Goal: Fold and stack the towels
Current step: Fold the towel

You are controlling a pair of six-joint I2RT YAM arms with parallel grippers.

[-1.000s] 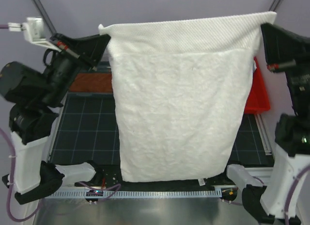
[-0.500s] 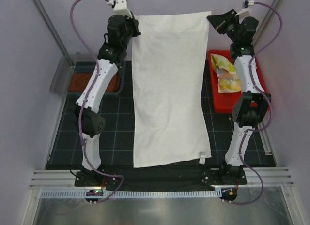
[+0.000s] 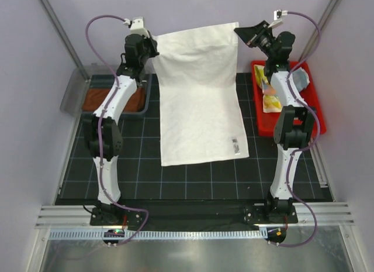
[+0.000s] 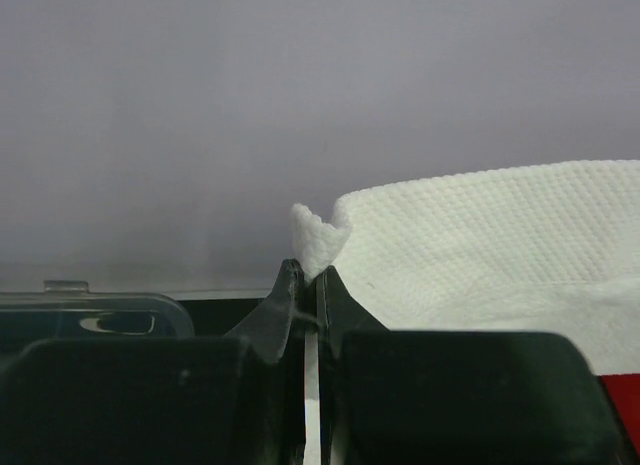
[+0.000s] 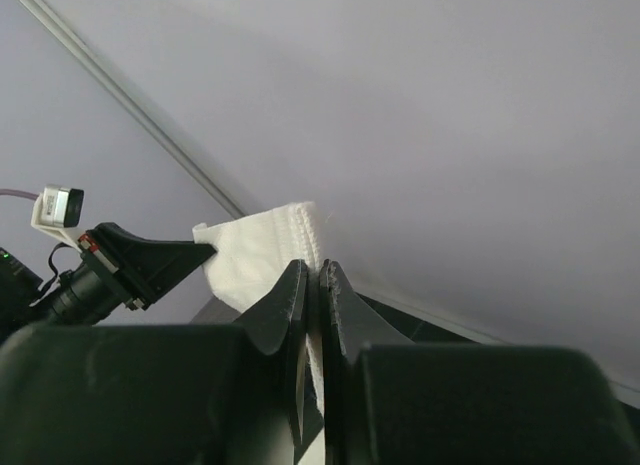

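- Workspace: black gridded mat [image 3: 134, 167], purple walls behind.
- Far-left corner of white towel [image 3: 198, 102] pinched tight in left gripper [image 3: 152, 48].
- Towel's long axis runs from grippers toward arm bases; near hem free on mat.
- Far-right corner pinched tight in right gripper [image 3: 238, 31]; both arms equally near.

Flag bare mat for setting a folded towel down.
Widest: mat area left of the white towel. Narrower strips lie right of the towel and between its near edge and the arm bases. Crowded: red bin at right holds patterned towels, grey bin at left the rust-brown towel.
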